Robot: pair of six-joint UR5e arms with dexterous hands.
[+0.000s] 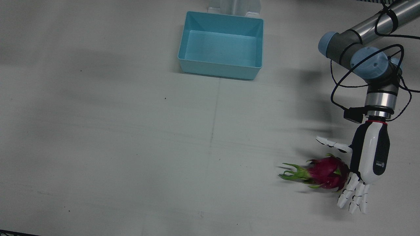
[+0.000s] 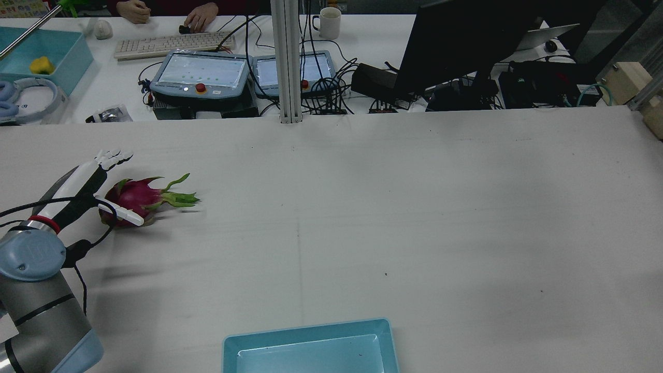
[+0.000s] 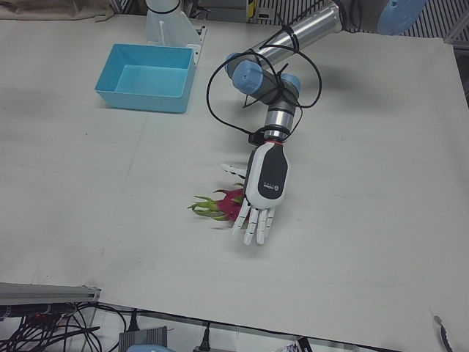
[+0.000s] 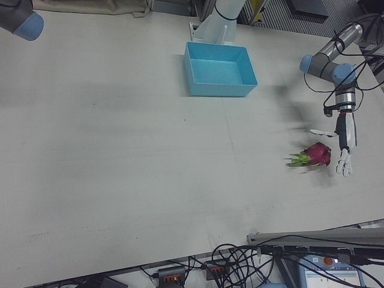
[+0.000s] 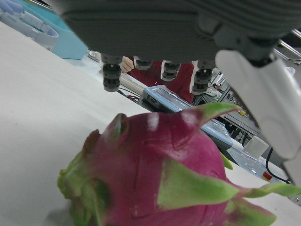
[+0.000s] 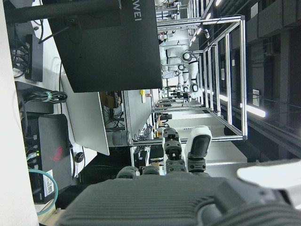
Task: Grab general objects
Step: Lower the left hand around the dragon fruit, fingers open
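White table [image 1: 131, 147]; blue bin [image 1: 221, 46]; dragon fruit [image 1: 328, 173].

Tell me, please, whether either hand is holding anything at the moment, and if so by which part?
Nothing is held. The left hand is open, fingers extended beside and over the dragon fruit, not closed on it. The right hand holds nothing in its own view.

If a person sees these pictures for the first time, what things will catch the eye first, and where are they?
The eye goes first to the magenta dragon fruit with green tips, lying near the table's edge in front of the left arm. The white left hand hovers right beside it, fingers spread, not yet closed on it. Next comes the empty light blue bin at the middle of the robot's side.
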